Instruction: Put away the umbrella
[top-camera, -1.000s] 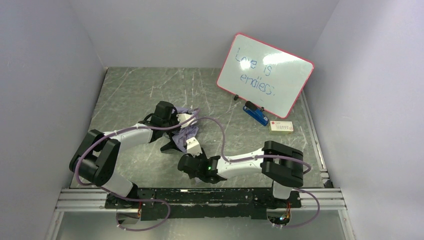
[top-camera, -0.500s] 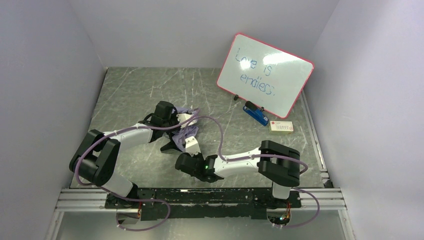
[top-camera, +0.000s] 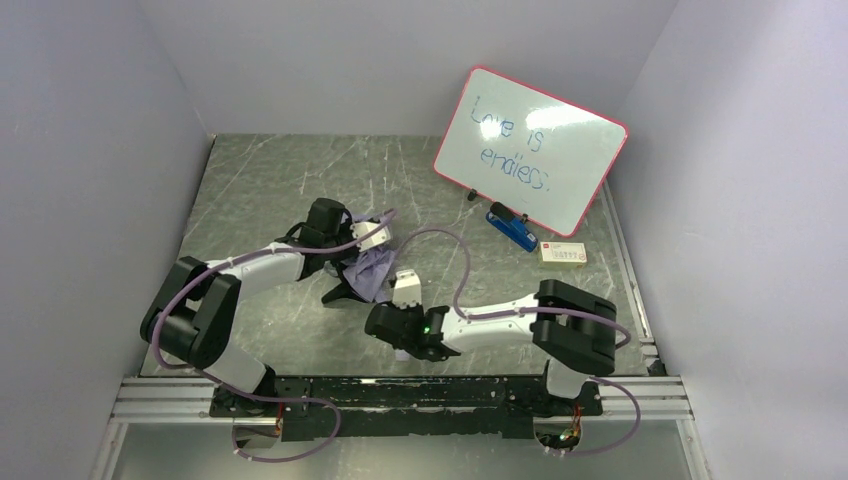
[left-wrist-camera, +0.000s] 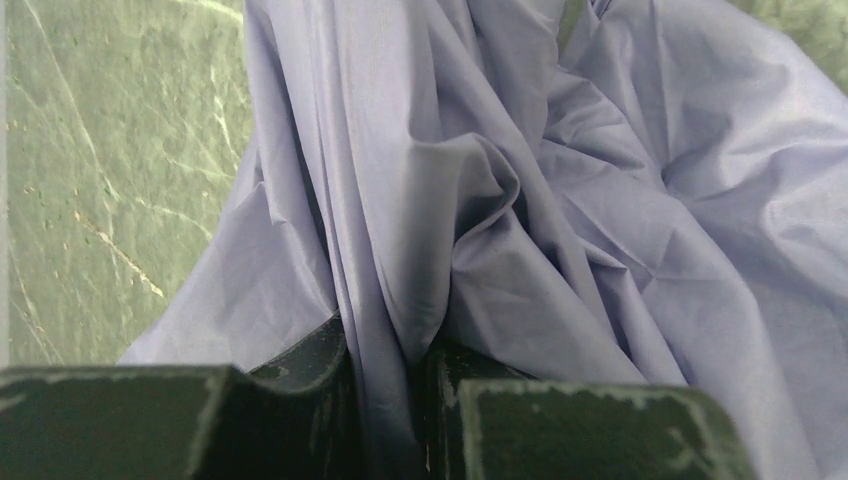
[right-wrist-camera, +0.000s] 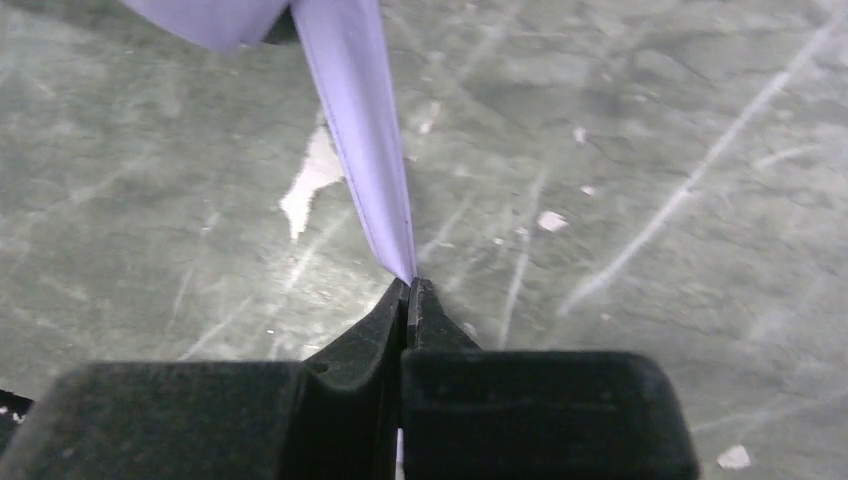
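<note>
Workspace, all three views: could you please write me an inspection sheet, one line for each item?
Surface: dark green marbled table, scratched, with pale flecks.
Job's things: umbrella, lavender fabric crumpled, lying between the arms, not yet put away.
Clutter: whiteboard propped at back right; blue stapler below it; small white box beside.
Grippers: left gripper shut on bunched umbrella fabric; right gripper shut on a thin fabric strip.
Cables: purple cables loop along both arms; one arches near the umbrella.
Surroundings: plain pale walls on three sides.

The whiteboard (top-camera: 530, 150) carries blue handwriting — "Love is endless" — while print on the small box (top-camera: 563, 254) is too small to read.
</note>
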